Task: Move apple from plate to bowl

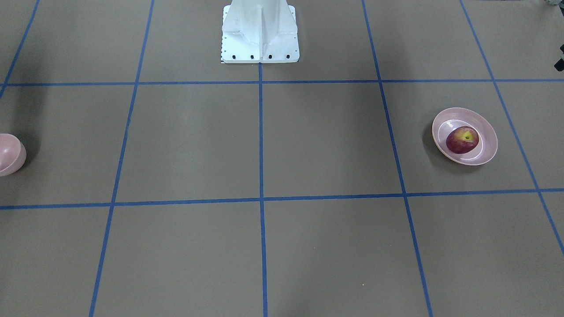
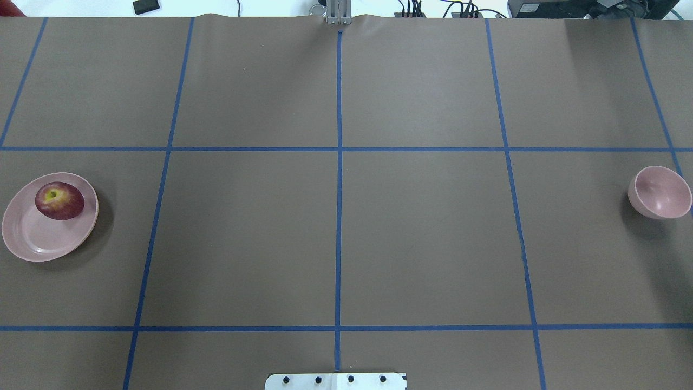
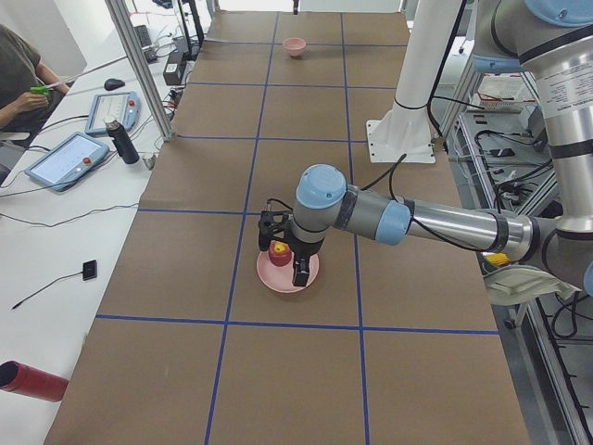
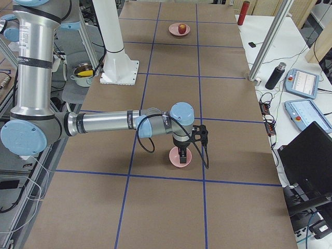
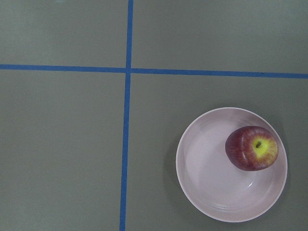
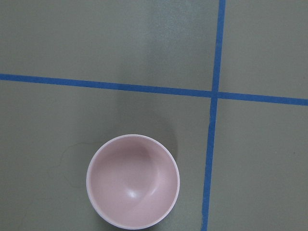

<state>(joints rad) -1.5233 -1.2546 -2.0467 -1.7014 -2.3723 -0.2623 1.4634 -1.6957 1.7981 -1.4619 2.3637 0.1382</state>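
The dark red apple [image 2: 59, 201] with a yellow-green stem patch lies on the pale pink plate [image 2: 32, 238], off-centre, at the table's left end. The left wrist view looks straight down on the apple [image 5: 251, 148] and plate [image 5: 207, 173]. In the exterior left view my left gripper [image 3: 284, 262] hangs over the plate [image 3: 278, 281]. It is open. The small pink bowl [image 2: 660, 192] stands empty at the right end, also seen in the right wrist view [image 6: 132, 183]. My right gripper [image 4: 182, 154] hovers over the bowl [image 4: 181, 161]. It is open.
The white robot base [image 1: 260, 33] stands at the table's middle edge. Blue tape lines grid the brown table. An operator [image 3: 18, 83], tablets, a bottle [image 3: 121, 144] and a metal post [image 3: 139, 65] are on the side bench.
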